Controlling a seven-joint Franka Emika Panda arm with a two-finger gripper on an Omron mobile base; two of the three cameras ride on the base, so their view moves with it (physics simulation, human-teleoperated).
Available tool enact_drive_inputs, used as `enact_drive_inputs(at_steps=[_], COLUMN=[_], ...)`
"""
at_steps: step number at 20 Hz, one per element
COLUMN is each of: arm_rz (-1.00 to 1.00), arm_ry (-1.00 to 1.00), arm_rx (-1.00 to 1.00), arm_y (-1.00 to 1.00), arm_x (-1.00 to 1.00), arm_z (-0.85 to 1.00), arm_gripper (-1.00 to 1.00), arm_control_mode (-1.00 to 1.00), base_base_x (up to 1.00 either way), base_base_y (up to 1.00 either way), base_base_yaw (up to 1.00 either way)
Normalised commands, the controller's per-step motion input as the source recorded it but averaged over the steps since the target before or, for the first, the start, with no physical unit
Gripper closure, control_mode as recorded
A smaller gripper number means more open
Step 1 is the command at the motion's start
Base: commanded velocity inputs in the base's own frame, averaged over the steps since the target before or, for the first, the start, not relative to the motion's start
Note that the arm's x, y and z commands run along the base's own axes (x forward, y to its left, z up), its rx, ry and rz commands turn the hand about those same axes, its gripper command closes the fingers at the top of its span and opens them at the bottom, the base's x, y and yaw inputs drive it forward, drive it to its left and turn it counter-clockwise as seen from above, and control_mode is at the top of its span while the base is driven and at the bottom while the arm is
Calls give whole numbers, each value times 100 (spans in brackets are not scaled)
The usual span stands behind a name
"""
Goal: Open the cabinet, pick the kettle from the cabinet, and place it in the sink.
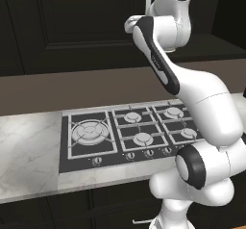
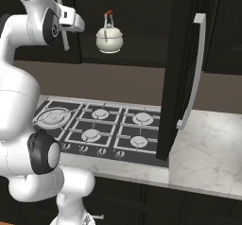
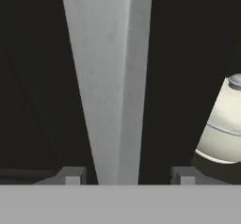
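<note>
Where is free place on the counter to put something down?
Bare marble counter lies left of the gas hob, and more right of it beyond the open cabinet door. The hob's burners crowd the middle. The kettle sits in the cabinet.

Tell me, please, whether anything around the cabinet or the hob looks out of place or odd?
Nothing looks spilled or damaged. The small cream-white kettle stands upright inside the tall black-brown cabinet, whose right door stands wide open over the white marble counter. The black gas hob is tidy. The gripper straddles a silver bar handle.
</note>
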Motion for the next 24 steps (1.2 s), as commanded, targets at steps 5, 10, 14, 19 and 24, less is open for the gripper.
enact_drive_inputs(at_steps=[5, 10, 14, 19, 24], arm_rz=[-1, 0, 0, 0, 0], arm_ry=[0, -3, -5, -7, -2], arm_rx=[-1, 0, 0, 0, 0], arm_y=[9, 32, 41, 46, 43], arm_x=[26, 8, 0, -2, -10], arm_z=[-14, -17, -15, -7, 0], arm_gripper=[100, 100, 100, 100, 100], arm_control_mode=[-100, -100, -100, -100, -100], base_base_x=[0, 0, 0, 0, 0], base_base_y=[0, 0, 0, 0, 0], base_base_yaw=[0, 0, 0, 0, 0])
